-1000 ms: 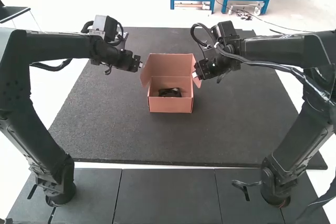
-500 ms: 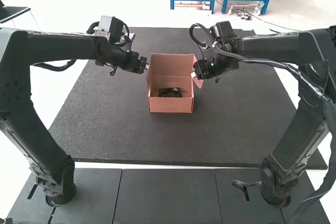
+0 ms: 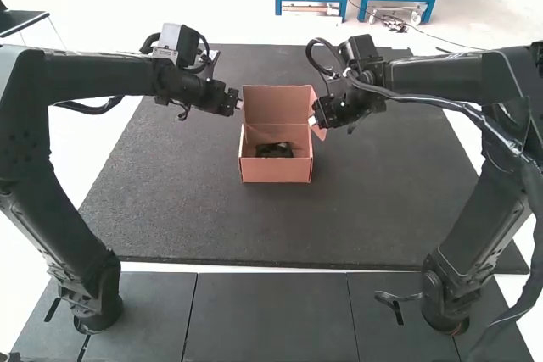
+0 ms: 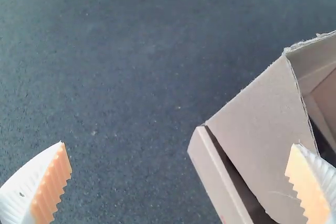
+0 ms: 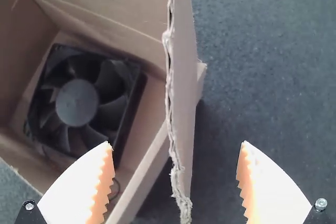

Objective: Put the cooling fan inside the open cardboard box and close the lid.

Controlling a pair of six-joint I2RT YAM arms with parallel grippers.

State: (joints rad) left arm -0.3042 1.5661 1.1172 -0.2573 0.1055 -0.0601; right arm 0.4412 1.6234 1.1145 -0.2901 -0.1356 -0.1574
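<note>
**Asker:** Start close to you. Where does the box stand?

**Me:** The cardboard box (image 3: 276, 167) sits on the dark mat (image 3: 170, 201) that covers the surface. It is between my two arms, with its plain front wall turned toward my bases and its top open.

**Asker:** And the fan?

**Me:** The cooling fan (image 5: 84, 103) is inside the box. It is black and lies flat on the box floor with its blades facing up.

**Asker:** What are your right jaws doing?

**Me:** They are at the box's right side, just above its rim, and about half open. The right side flap (image 5: 179, 77) stands on edge in the gap between them. Neither of the right pads (image 5: 97, 182) touches it, so those jaws hold nothing.

**Asker:** And the left ones?

**Me:** The left jaws are at the box's upper left corner, wide open with nothing gripped. The left side flap (image 4: 257, 145) tilts up just beside one of the left pads (image 4: 307, 187) — whether the two touch, I cannot tell. The other pad is out over the mat, well apart from the box.

**Asker:** And the lid?

**Me:** It is at the box's back wall, the side farthest from me. The lid (image 3: 273, 101) stands upright there — not folded over the opening.
</note>
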